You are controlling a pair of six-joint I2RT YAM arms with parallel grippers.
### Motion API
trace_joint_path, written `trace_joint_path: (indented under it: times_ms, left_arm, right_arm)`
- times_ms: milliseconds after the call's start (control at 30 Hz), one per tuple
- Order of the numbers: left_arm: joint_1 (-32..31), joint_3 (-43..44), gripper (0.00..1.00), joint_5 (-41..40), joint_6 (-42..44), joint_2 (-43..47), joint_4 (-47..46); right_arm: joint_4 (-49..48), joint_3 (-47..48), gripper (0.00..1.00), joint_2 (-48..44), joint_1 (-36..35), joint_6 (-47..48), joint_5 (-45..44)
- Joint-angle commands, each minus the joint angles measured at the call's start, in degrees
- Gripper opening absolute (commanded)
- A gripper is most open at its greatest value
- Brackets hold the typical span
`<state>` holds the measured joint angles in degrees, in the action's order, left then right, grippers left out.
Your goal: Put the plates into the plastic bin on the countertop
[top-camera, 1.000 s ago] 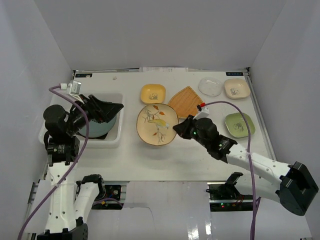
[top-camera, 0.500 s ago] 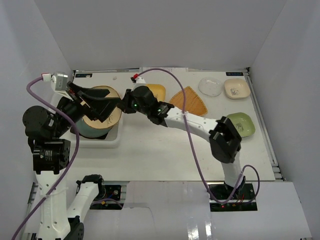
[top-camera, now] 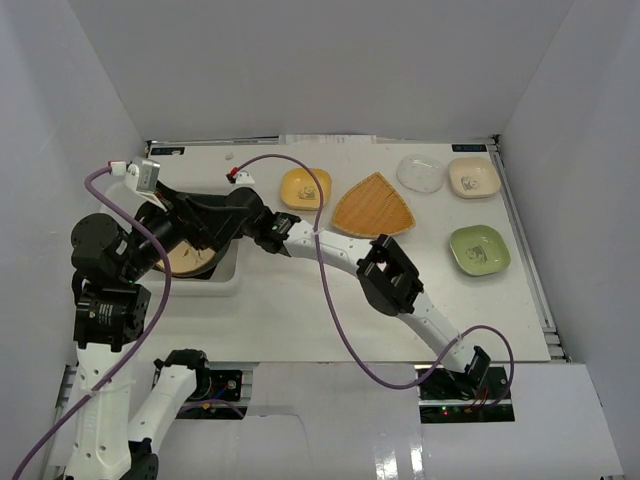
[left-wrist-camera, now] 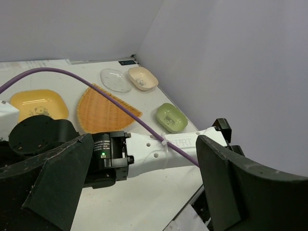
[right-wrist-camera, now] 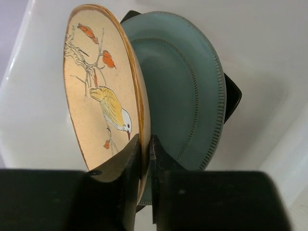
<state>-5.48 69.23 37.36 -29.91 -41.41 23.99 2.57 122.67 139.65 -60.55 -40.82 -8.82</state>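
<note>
My right gripper [right-wrist-camera: 144,144] is shut on the rim of the floral cream plate [right-wrist-camera: 103,96] and holds it on edge inside the plastic bin [right-wrist-camera: 269,57]. Behind it lie the teal plate [right-wrist-camera: 187,91] and a corner of the dark square plate [right-wrist-camera: 232,94]. In the top view the right gripper [top-camera: 222,222] reaches over the bin [top-camera: 228,278], with the floral plate [top-camera: 185,260] partly hidden. My left gripper [left-wrist-camera: 144,144] is wide open and empty above the bin. The blue-patterned plate is hidden.
On the countertop [top-camera: 300,310] lie the yellow plate [top-camera: 305,187], the orange fan-shaped plate [top-camera: 373,207], the clear plate [top-camera: 421,172], the cream plate [top-camera: 473,177] and the green plate [top-camera: 479,249]. My right arm [top-camera: 390,275] stretches across the middle. White walls surround the table.
My right gripper carried the floral cream plate from the middle of the table leftward to the bin and lowered it in. The left gripper stayed open above the bin.
</note>
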Motion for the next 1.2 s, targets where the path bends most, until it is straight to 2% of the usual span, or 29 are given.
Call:
trace_joint_path:
  times_ms: [0, 33, 67, 133, 200, 300, 400, 533, 567, 700, 800, 833, 900, 1033, 1167]
  left_arm:
    - [-0.41, -1.90, 0.98, -3.79, 2.14, 1.24, 1.94]
    - [-0.41, -2.43, 0.98, -4.66, 2.31, 1.50, 2.20]
    - [-0.41, -2.87, 0.98, -5.19, 2.57, 1.59, 2.29]
    - [-0.41, -4.01, 0.98, -6.85, 2.84, 1.77, 2.64]
    - [-0.41, -4.63, 0.98, -7.74, 3.10, 1.86, 2.82]
    - [-0.41, -5.16, 0.98, -8.88, 3.02, 1.86, 2.91]
    - [-0.50, -4.81, 0.98, -10.47, 2.49, 2.12, 2.91]
    - [-0.50, -4.10, 0.98, -9.51, 1.18, 2.03, 2.38]
    - [-0.50, -4.80, 0.98, -8.55, 0.74, 2.12, 2.12]
    - [-0.59, -10.42, 0.98, -3.54, -1.29, 3.17, -1.56]
    - [-0.68, -16.13, 0.98, -1.95, -1.20, 4.49, -2.45]
    - [-0.94, -17.54, 0.98, -1.77, -0.77, 5.02, -2.45]
    - [-1.55, -20.97, 0.98, -1.68, 0.99, 6.51, -1.76]
    - [-2.26, -25.98, 0.98, -1.33, 3.28, 8.88, -1.40]
    - [-2.87, -28.62, 0.98, -0.19, 5.74, 11.08, -1.40]
  right_arm:
    - [-7.66, -2.51, 0.21, -5.27, 0.09, -0.49, -2.87]
    - [-8.01, -3.48, 0.39, -5.88, 0.09, -0.32, -2.87]
    - [-8.37, -4.54, 0.49, -7.45, 0.00, -0.14, -2.96]
    - [-10.21, -8.13, 0.64, -9.39, -0.18, 0.56, -3.83]
    - [-11.00, -9.99, 0.70, -12.03, -0.27, 2.05, -4.54]
    - [-12.14, -14.20, 0.71, -16.16, -0.27, 3.46, -5.15]
    - [-16.18, -23.50, 0.71, -22.65, -0.09, 3.81, -4.98]
    - [-20.49, -39.84, 0.70, -33.81, 1.66, 5.13, -8.22]
    - [-20.67, -46.84, 0.69, -38.36, 2.62, 4.79, -8.84]
    - [-21.82, -64.72, 0.69, -48.85, 10.79, -0.13, -10.60]
    - [-20.58, -76.24, 0.73, -56.67, 19.57, -5.41, -15.78]
    - [-20.41, -78.44, 0.81, -60.08, 20.73, -5.67, -19.36]
    - [-18.84, -83.09, 0.90, -62.65, 25.54, -5.85, -21.50]
    - [-18.65, -87.86, 0.93, -65.21, 34.00, -7.87, -18.44]
    - [-19.52, -89.10, 0.96, -62.93, 39.98, -9.10, -15.27]
